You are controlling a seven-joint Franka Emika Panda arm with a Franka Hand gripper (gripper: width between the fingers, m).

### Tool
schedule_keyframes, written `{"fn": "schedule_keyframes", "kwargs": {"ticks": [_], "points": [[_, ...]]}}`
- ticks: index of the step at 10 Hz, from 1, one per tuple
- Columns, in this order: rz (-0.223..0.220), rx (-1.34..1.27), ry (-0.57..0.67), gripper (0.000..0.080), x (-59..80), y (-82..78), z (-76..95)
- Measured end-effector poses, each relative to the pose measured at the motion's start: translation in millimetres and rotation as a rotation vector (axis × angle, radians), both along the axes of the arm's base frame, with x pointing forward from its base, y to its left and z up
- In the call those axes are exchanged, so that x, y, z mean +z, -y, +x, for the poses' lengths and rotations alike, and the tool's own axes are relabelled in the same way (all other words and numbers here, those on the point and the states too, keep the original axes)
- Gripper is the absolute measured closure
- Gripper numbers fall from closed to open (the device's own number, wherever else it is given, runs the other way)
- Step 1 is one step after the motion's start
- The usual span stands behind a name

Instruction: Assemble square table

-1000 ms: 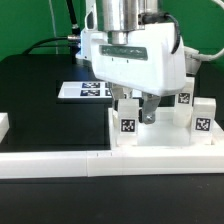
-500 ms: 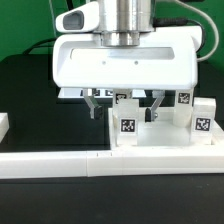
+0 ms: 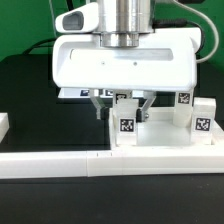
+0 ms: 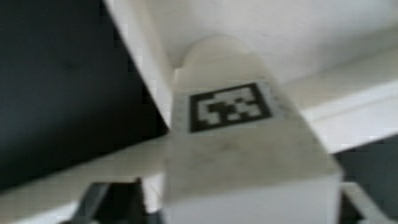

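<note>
The black table surface carried everything, and along its near edge ran a long white rail that stretched across the exterior view. Above it the robot's broad white hand filled the upper middle of that view, and its gripper hung low over the square tabletop, which lay on the surface toward the exterior view's right, just behind the rail. Four small white legs stood upright on or at that tabletop: the leg with a tag rose directly under the hand, between the two dark fingers, one finger on each side of it; another leg stood at the tabletop's far right edge, and two more legs showed behind, partly hidden by the hand. The jaws stood partway in, close to the leg's sides, but the pictures did not show whether they pressed on it, so a hold cannot be told. In the wrist view the same leg filled the middle, its square black-and-white tag facing the camera, with the dark fingertips beside its lower part. The marker board lay flat farther back, mostly hidden behind the hand. No readable writing or brand showed, only the coded tags.
</note>
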State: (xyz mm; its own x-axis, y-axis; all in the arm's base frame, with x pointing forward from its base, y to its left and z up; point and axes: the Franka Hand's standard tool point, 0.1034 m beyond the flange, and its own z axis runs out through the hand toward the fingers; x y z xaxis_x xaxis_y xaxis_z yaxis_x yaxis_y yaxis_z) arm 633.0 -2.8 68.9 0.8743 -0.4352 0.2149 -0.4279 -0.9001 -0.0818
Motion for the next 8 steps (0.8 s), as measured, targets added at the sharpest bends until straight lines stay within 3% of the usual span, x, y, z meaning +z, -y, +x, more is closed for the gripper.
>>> {"fn": "schedule_keyframes", "kwargs": {"ticks": [1,4,8], "points": [[0.012,-0.048,0.001,0.0515,-0.2,0.0,-0.1],[0.069,-0.306,0.001,0.0512,-0.5,2.7,-1.2],[0.195,-0.964,-0.118,0.0511,-0.4,1.8,-8.4]]}}
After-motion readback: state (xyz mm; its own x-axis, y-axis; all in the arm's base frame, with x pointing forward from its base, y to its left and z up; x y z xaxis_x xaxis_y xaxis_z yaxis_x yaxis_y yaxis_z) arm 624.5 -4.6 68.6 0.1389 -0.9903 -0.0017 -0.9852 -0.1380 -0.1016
